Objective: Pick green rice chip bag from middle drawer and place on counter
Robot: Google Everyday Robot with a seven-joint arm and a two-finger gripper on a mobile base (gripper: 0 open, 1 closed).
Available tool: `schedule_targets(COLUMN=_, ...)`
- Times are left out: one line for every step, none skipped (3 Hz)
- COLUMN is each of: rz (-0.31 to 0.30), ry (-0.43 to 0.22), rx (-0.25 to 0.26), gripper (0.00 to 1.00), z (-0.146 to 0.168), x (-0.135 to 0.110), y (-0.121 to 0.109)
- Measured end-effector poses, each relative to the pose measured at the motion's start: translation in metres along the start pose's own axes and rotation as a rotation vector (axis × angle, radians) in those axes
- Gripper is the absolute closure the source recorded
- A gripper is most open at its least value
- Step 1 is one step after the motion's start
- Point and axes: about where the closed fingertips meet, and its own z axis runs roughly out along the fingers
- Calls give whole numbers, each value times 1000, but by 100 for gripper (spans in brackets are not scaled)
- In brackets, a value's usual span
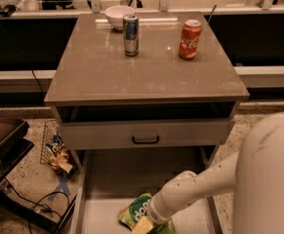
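Camera view looking down on the cabinet: the robot's white arm reaches into the open middle drawer, its gripper at the bottom of the frame and touching the green rice chip bag. The bag lies on the drawer floor toward the front, well below the table's near edge. Whether the gripper is closed on the bag or merely set against it cannot be told from this angle. By the look of things the task is at the grasp stage, with the bag not yet lifted. The next move calls for a firm hold on the crinkly packet, a lift clear of the drawer's low walls and of the drawer front with its black handle above, then a swing up onto the table. The glossy grey-brown table shows bare surface across its middle and along its near edge. A white bowl sits at the far edge, a blue-and-silver can just in front of it, and a red can toward the far right corner. On the speckled floor by the table's left side lie a crumpled yellow-and-blue wrapper, cables and a dark tray.
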Motion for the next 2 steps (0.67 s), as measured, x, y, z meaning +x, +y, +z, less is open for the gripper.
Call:
schedule_targets(rz=7, ry=6, rx=-12, gripper=16, z=7, x=3, y=2)
schedule_targets(rz=6, ry=7, rx=-14, gripper=39, z=8, x=3, y=3)
